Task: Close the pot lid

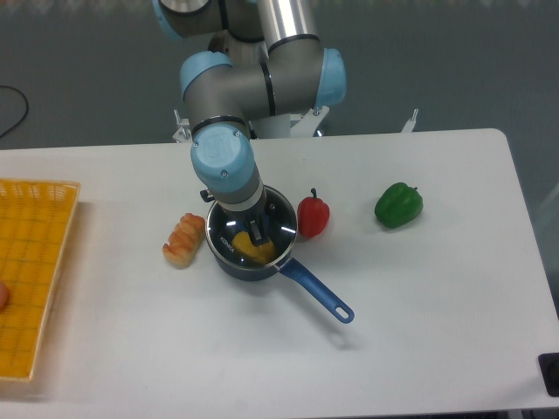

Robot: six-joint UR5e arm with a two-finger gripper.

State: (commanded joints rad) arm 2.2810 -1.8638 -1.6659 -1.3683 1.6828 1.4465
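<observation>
End effector point(254, 234) seems clenched on the lid point(278, 218), just over the pot point(249, 259) mid-table; releasing off-centre could leave it tilted on the yellow food point(253, 251).

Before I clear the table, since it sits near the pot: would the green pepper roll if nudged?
Probably it would wobble more than roll: the green pepper looks lumpy and lobed, not round. It likely slides easily, since its skin looks glossy on the smooth white table. It seems rigid, holding its shape, so a push shouldn't dent it.
</observation>
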